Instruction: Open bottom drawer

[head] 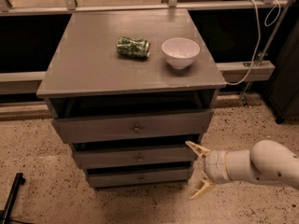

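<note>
Spread wide, the tool [189, 170] hangs low at the right side of the cabinet [60, 111], just beside the right end of the bottom drawer [117, 178]. Its two pale fingers [198, 149] stand one above the other and pinch nothing. A white arm [261, 164] carries it in from the right edge.

The bottom drawer is the lowest of the stack, close above the speckled floor [42, 148]. Its front sits pushed in and looks closed. I judge it to be painted wood: stiff, not fragile, and probably not heavy for so shallow a box, though wood on wood may stick at the start. The place to take hold is the small round knob [141, 178] at the centre of the front. It looks like smooth metal, so it may slip between the fingers. The pinch should be firm and the pull straight outward.

By count there are three drawers, each with one knob: the bottom drawer, the middle drawer [107, 158] and the top drawer [93, 129]. Farther back, the grey tabletop [84, 64] carries one crushed green can [133, 47] and one white bowl [180, 52], near each other but apart. Behind, at the right, hangs one white cable [256, 36].
</note>
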Robot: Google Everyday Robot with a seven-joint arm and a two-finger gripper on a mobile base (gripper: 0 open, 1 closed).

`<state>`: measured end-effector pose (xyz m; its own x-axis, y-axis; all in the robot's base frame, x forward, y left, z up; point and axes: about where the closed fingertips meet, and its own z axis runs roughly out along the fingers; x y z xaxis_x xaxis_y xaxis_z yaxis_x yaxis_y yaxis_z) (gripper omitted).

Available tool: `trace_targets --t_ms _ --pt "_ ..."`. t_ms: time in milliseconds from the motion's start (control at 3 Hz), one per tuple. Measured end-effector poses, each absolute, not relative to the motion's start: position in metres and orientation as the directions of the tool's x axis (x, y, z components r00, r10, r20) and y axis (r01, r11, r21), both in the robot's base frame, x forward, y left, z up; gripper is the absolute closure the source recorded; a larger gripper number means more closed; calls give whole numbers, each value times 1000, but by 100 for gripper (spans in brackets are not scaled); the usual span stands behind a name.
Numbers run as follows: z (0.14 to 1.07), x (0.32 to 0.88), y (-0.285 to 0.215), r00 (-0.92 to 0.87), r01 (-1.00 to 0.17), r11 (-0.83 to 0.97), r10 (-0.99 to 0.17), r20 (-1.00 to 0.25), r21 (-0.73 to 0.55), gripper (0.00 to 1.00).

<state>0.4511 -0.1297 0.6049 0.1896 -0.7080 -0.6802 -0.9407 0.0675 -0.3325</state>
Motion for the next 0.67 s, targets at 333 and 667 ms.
trace_targets --t_ms 333,667 --pt "572 449 -128 225 -931 65 -671 -706 -359 0" --pt "570 449 -128 225 -932 65 -668 -709 -356 0"
